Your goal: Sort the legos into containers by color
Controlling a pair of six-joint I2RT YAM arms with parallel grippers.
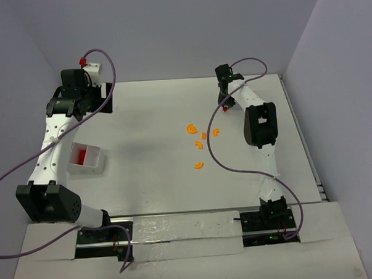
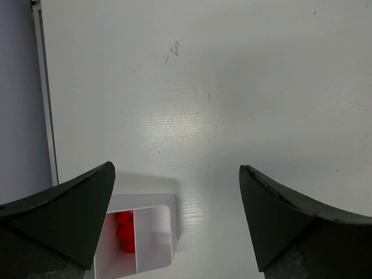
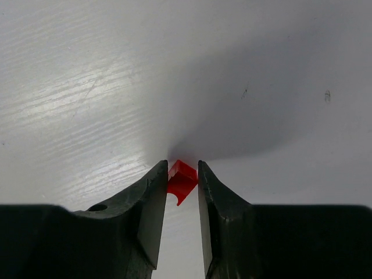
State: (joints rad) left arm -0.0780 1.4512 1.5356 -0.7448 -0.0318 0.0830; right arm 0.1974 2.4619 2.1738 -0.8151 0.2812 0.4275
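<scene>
My right gripper [image 3: 182, 165] is closing on a small red lego [image 3: 182, 179] at the table surface, at the far right [image 1: 225, 108]. Several orange curved legos [image 1: 199, 144] lie scattered on the table near the middle, left of the right arm. The white divided tray [image 1: 87, 157] sits at the left with red legos [image 1: 81, 156] in it. In the left wrist view the tray [image 2: 158, 203] shows red legos [image 2: 125, 231] in one compartment, and the compartment beside it looks empty. My left gripper [image 2: 176, 167] is open and empty, held high over the far left [image 1: 105, 98].
Grey walls close in the table at the back and both sides. A rail runs along the table's left edge [image 2: 45, 104]. Purple cables [image 1: 211, 154] loop from both arms over the table.
</scene>
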